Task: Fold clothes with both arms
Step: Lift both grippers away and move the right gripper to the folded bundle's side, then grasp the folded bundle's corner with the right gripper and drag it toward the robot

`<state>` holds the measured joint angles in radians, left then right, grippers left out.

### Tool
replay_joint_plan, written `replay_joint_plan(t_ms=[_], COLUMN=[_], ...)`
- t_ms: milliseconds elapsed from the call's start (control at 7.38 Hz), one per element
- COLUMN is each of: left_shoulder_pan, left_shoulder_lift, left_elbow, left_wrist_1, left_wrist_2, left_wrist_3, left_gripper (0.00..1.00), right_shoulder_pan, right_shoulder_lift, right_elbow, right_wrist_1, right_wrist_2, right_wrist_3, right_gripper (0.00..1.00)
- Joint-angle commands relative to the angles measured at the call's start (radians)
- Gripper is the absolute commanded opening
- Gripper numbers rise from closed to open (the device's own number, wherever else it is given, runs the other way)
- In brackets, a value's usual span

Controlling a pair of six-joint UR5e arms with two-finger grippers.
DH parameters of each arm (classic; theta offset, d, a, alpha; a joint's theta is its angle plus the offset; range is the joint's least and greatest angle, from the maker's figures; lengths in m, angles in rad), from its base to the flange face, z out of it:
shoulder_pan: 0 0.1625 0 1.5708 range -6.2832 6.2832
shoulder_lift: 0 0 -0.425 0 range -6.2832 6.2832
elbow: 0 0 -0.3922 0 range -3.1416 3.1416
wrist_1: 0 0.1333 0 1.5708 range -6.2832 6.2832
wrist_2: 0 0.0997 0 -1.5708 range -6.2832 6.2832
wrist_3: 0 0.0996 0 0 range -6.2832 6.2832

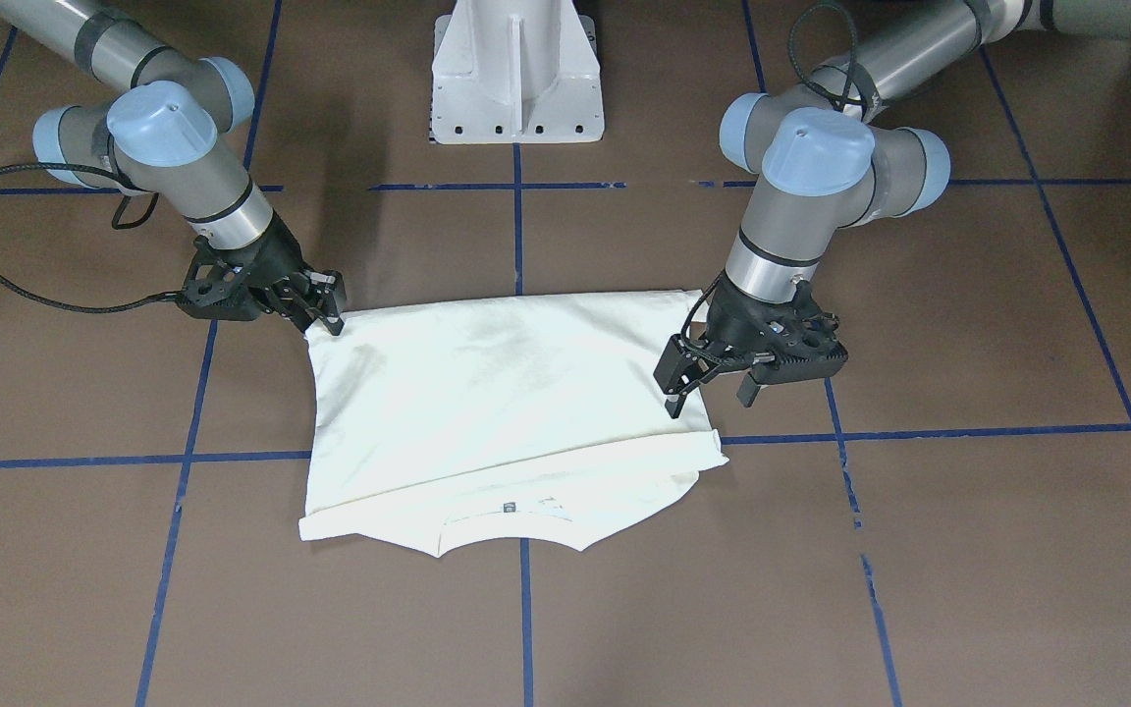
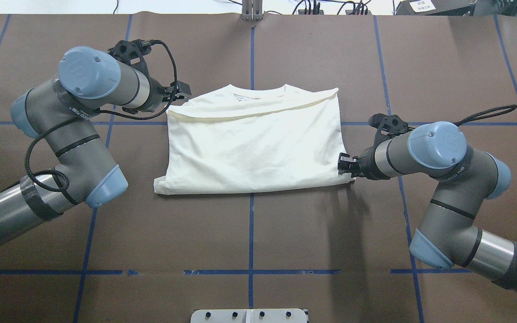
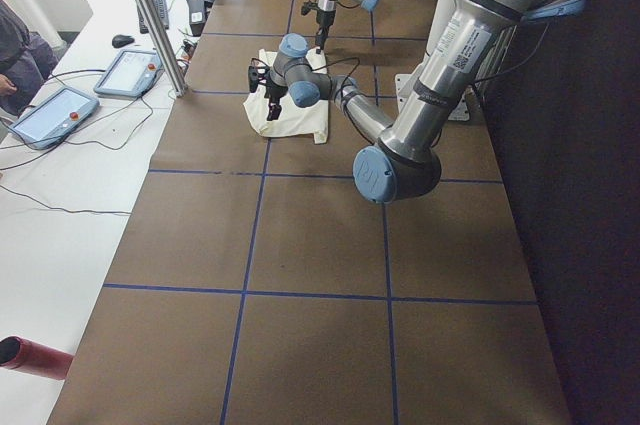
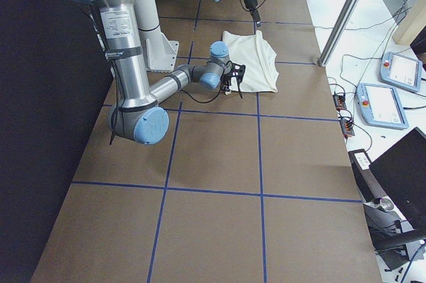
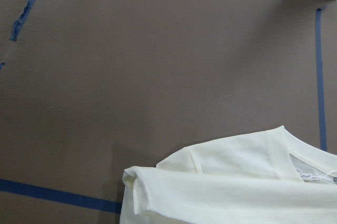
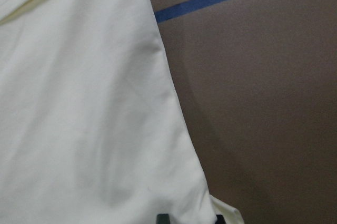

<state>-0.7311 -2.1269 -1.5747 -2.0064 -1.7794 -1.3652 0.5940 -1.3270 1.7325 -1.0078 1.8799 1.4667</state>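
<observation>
Robotics lab, not a home or shop. Left arm (image 2: 74, 143) and right arm (image 2: 449, 202) are UR-type industrial arms flanking a white pedestal (image 1: 516, 69). The table (image 2: 330, 224) is sheeted in brown, with a blue tape grid (image 2: 250, 233) marked on it. In the exterior left view, teach pendants (image 3: 128, 73) sit cabled on a white bench (image 3: 60, 195) at 10 o'clock, beside an aluminium frame post (image 3: 152, 20). There's a red cylinder (image 3: 30, 357) at 8 o'clock (can't tell what).
</observation>
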Motion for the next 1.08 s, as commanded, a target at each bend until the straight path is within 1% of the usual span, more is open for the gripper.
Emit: replay_joint_plan(t_ms=[0, 136, 271, 407, 542, 678, 813, 949], left_shoulder_pan=[0.002, 0.002, 0.002, 0.002, 0.006, 0.01, 0.015, 0.019], left_shoulder_lift=[-0.001, -0.001, -0.001, -0.002, -0.001, -0.001, -0.002, -0.004], left_elbow=[-0.001, -0.001, -0.007, -0.022, -0.034, -0.039, -0.039, -0.051], left_wrist_1=[0.0, 0.0, 0.0, 0.0, 0.0, 0.0, 0.0, 0.0], left_wrist_2=[0.0, 0.0, 0.0, -0.002, -0.002, 0.0, -0.002, -0.002], left_wrist_3=[0.0, 0.0, 0.0, -0.002, -0.002, -0.006, -0.015, -0.015], left_gripper=[1.0, 1.0, 1.0, 1.0, 1.0, 1.0, 1.0, 1.0], right_shoulder_pan=[0.004, 0.006, -0.025, -0.107, -0.188, -0.253, -0.301, -0.337], right_shoulder_lift=[0.0, -0.014, -0.052, -0.157, -0.267, -0.352, -0.426, -0.449], right_elbow=[0.007, 0.021, 0.06, 0.178, 0.273, 0.341, 0.413, 0.436], right_wrist_1=[0.0, 0.002, 0.0, 0.002, 0.003, 0.005, 0.008, 0.008], right_wrist_2=[0.013, 0.019, 0.033, 0.022, 0.016, 0.008, 0.022, 0.042], right_wrist_3=[-0.006, -0.006, -0.006, -0.002, 0.006, 0.007, 0.009, 0.023], right_gripper=[0.0, 0.0, 0.0, 0.0, 0.0, 0.0, 0.0, 0.0])
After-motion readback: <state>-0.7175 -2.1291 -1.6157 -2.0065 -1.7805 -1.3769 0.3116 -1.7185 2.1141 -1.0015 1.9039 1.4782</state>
